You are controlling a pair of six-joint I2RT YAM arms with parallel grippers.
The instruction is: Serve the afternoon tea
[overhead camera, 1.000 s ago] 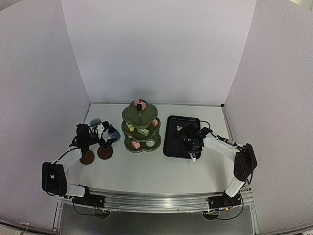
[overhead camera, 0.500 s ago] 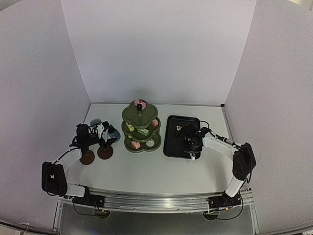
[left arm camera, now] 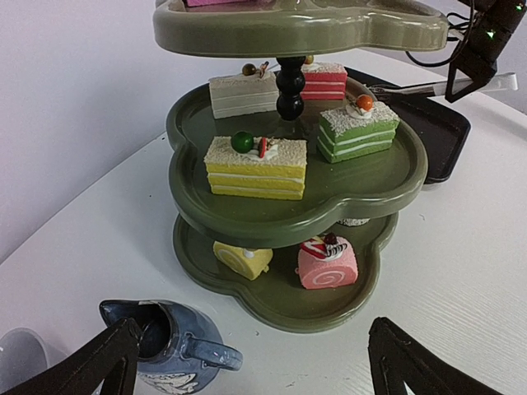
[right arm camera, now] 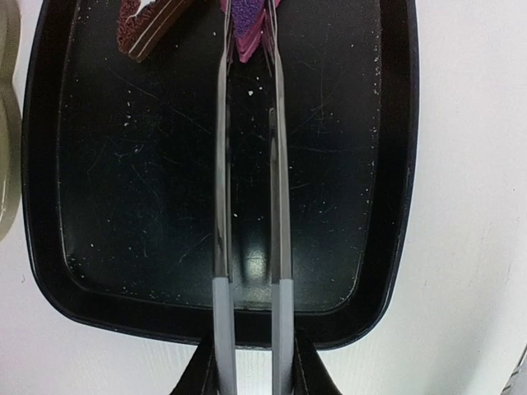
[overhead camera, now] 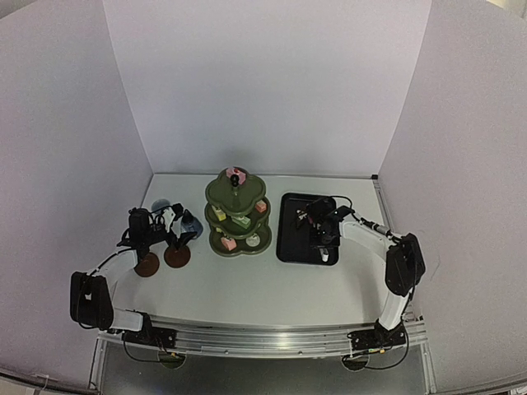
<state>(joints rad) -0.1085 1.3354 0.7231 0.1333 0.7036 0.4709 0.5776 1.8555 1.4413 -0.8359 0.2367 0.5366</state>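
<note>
Hovering left of the stand (left arm camera: 280, 229), the left gripper (left arm camera: 255, 362) has not moved. Its fingers are spread wide and hold nothing, with the blue jug (left arm camera: 177, 350) just by one finger and the coasters (overhead camera: 176, 256) also left of the stand. The stand already carries cakes on every tier. Right of the stand, over the black tray (right arm camera: 387, 164), the right gripper (right arm camera: 255, 374) has reached farther in and squeezed the tongs (right arm camera: 221, 206). Their tips now pinch a purple-pink cake (right arm camera: 247, 25). That piece looks ready to lift across to the stand, and a brown slice (right arm camera: 152, 29) waits beside it.
</note>
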